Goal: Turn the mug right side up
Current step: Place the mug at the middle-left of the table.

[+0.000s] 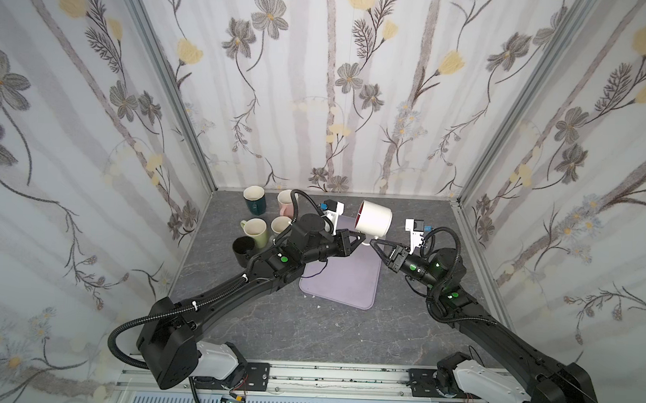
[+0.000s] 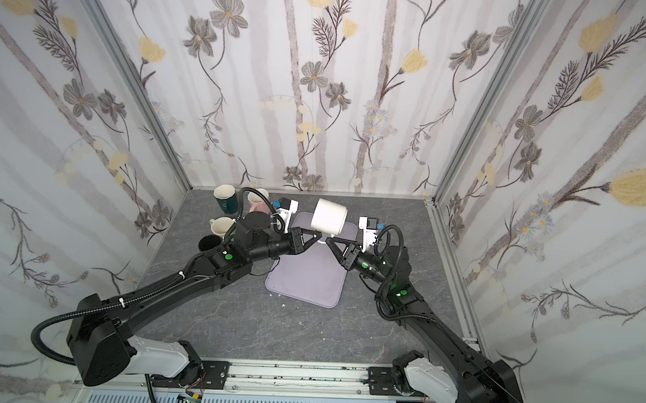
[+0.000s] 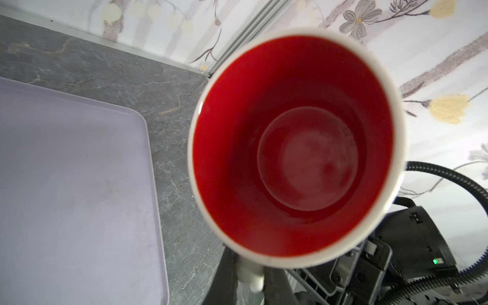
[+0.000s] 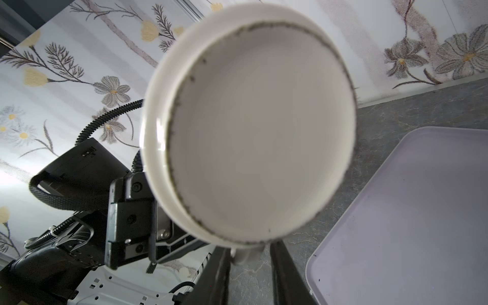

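Grey tabletop [image 1: 345,334] lies below: your left gripper [image 1: 361,239] is clenched on the handle [image 3: 250,274] of the white mug [image 1: 376,220]; your right gripper [image 1: 374,244] straddles that handle, jaws parted. You have the mug sideways in the air, over the far end of the purple tray [image 1: 348,282].

Nothing legible for you to log. The mug [image 1: 375,221] shows no readable print. The only marks you'll spot are small embossed ones on the black arm housing [image 4: 79,163] in the right wrist view, too blurred to read.
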Controlling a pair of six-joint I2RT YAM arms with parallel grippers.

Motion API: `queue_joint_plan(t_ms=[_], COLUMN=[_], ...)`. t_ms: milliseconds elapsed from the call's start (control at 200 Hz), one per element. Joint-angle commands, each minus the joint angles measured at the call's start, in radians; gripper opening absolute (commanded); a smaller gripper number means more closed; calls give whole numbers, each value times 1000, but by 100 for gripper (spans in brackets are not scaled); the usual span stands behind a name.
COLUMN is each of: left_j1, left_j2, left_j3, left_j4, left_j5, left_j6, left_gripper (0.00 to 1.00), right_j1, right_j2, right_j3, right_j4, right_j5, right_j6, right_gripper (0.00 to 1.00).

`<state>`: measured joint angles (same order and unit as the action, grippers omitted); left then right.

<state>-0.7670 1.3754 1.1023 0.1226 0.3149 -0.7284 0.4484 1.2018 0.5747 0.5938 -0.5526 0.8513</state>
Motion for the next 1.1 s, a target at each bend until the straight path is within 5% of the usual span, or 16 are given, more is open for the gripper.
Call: queue_joint_plan(t_ms=[0,150,370,819,1094], left_j1=[-2,0,7,95,217], left_j2=[8,51,74,-30,-97], left_j3=[22,62,100,10,-156], left_j4=[7,-103,-267,-741,-729], left_j5=[-75,-142,-269,-822,-869], left_j6=[33,95,192,306,246], left_gripper=[0,0,0,0,0], right_j1=[-2,-6,-25,-47,-68], right_j2=[3,-29,-126,-335,-338], right_j3=[-1,-4,-3,-72,-85], right_j4=[-32,-80,-241,-459,-498], right_j5=[37,87,225,414,384], right_j6=[-10,-39,-100,-144,-149], right_gripper=[57,79,98,100,100])
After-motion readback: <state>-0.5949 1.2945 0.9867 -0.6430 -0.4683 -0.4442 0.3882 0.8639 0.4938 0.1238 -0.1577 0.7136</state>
